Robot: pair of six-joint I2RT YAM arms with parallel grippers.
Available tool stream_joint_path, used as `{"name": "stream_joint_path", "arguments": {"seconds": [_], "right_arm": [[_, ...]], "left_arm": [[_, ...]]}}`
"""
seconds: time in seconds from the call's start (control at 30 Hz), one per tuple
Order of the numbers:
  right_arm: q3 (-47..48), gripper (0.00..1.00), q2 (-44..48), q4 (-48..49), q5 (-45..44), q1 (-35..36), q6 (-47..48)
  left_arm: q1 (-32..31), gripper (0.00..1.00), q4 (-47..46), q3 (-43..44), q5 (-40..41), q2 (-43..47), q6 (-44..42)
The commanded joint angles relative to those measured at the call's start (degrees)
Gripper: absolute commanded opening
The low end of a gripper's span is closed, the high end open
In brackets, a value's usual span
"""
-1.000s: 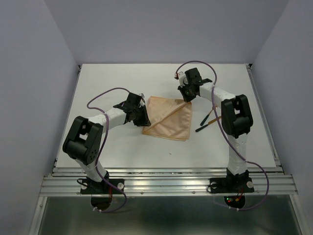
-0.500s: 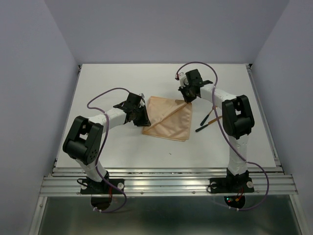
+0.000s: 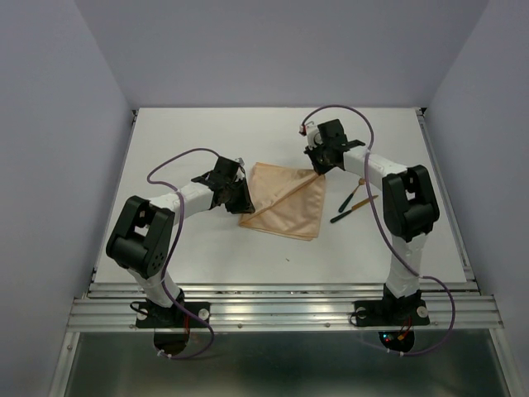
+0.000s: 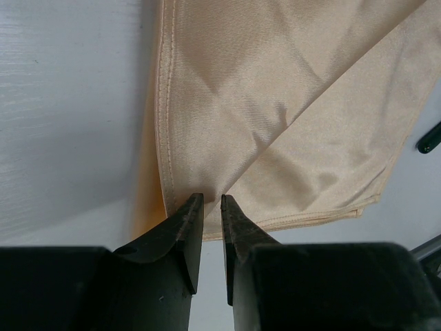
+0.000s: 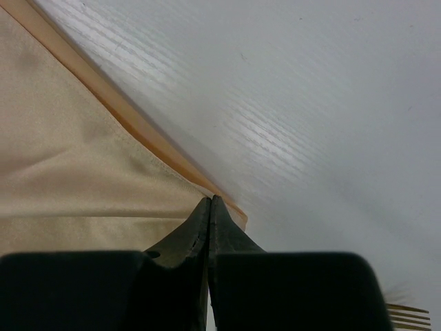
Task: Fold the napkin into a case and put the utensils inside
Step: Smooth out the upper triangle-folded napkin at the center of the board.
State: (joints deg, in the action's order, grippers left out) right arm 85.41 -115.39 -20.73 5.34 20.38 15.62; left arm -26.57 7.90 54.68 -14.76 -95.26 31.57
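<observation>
Peach-orange cloth with a soft sheen, that's the napkin (image 3: 285,204). We see it flat mid-table (image 3: 182,141), doubled over into a rough square, with one diagonal crease from its far right corner to its near left corner. It sits between the two arms, and the utensils (image 3: 351,204) lie just right of it, apart from the cloth. Top view gives us layout only: left gripper (image 3: 245,205) at the napkin's left edge, right gripper (image 3: 319,168) at its far right corner, jaw state unreadable from up there. Left wrist view adds detail: a stitched hem down the left edge, layers stacked at the near edge, the crease running straight to the fingertips. The jaws there stand a narrow slot apart with the tips down at the hem near the corner, and we cannot tell whether any cloth is pinched. A dark handle tip (image 4: 431,138) pokes in at that view's right edge. Right wrist view: jaws clenched flush together, tips right at the corner's edge, a darker orange lower layer peeking out past the upper one. Whether cloth is caught between them, we can't tell. Same view catches the gold tines of the fork (image 5: 408,316) at bottom right, apart from the napkin.
</observation>
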Motion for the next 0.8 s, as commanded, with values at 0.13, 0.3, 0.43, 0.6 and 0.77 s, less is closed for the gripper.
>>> {"name": "stream_joint_path", "arguments": {"seconds": [0.13, 0.3, 0.43, 0.6, 0.77], "right_arm": [[-2.3, 0.01, 5.3, 4.9, -0.7, 0.5, -0.3], [-4.1, 0.01, 6.3, 5.5, -1.4, 0.5, 0.0], [-5.2, 0.01, 6.7, 5.8, -1.7, 0.0, 0.5], [-6.2, 0.01, 6.9, 5.9, -2.4, -0.5, 1.7], [-6.7, 0.01, 7.0, 5.8, -3.1, -1.0, 2.1]], "left_arm": [[-0.2, 0.27, -0.8, -0.6, 0.2, 0.3, -0.8], [-0.2, 0.27, -1.0, -0.6, 0.2, 0.3, -0.9], [-0.2, 0.27, -1.0, -0.9, 0.2, 0.0, -0.9], [-0.2, 0.27, -1.0, -1.3, 0.4, -0.4, -1.0], [-0.2, 0.27, -1.0, -1.4, 0.7, -0.6, -1.0]]}}
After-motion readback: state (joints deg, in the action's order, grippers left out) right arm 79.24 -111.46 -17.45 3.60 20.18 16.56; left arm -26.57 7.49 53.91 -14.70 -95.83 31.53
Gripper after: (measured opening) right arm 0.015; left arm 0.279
